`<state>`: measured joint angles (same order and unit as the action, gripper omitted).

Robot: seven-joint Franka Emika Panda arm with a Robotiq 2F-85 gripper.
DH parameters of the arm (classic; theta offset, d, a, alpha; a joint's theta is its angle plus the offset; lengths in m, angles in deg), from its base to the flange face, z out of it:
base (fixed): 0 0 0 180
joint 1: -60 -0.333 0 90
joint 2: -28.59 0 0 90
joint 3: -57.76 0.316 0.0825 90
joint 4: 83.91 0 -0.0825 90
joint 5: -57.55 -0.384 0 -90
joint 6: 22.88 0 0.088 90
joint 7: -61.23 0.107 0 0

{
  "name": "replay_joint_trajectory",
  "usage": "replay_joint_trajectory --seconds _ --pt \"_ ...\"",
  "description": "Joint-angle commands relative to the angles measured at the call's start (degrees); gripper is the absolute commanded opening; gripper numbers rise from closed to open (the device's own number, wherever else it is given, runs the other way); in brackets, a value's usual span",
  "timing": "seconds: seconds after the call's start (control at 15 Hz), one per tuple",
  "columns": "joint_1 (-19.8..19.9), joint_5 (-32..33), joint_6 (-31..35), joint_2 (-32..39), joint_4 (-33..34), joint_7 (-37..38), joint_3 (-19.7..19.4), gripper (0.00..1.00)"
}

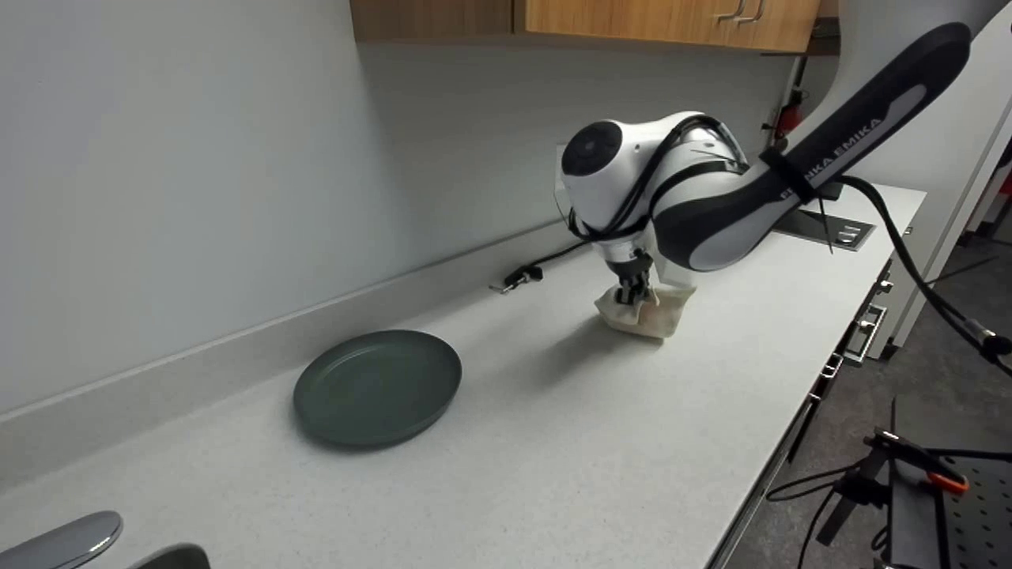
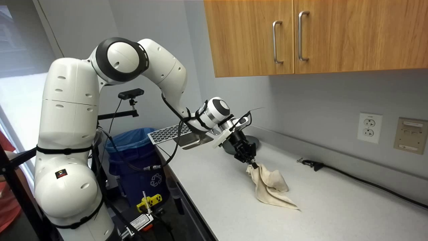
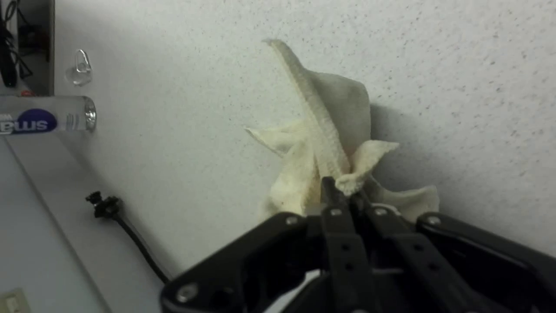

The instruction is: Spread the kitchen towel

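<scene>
one plate [image 1: 378, 387] and one cable [image 2: 369, 183] lie apart from the kitchen towel [image 2: 269, 190] the end effector [image 3: 343, 194] pinches.

The arm [image 2: 169, 72] arches; its gripper [image 3: 344, 192] points downward; its jaws pinch together.

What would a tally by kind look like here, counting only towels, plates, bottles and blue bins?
1 kitchen towel, pinched by the tool
1 dark green plate
1 bottle, partly cut off in the wrist view
1 blue bin
Total: 4
</scene>
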<state>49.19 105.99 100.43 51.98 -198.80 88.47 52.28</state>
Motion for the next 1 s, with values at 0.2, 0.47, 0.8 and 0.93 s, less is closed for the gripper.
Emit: replay_joint_trajectory --seconds 0.2,0.47,0.8,0.93 --pt "-0.6 12.3 0.9 -1.5 -10.6 -0.3 4.5 0.01" --pt "0.6 13.5 1.3 -1.8 -13.6 -2.9 7.0 0.01" --pt "3.3 4.5 1.9 -1.4 -15.0 -15.6 9.8 0.46" --pt "3.6 0.7 0.4 -1.1 -14.5 -19.1 10.0 0.61"
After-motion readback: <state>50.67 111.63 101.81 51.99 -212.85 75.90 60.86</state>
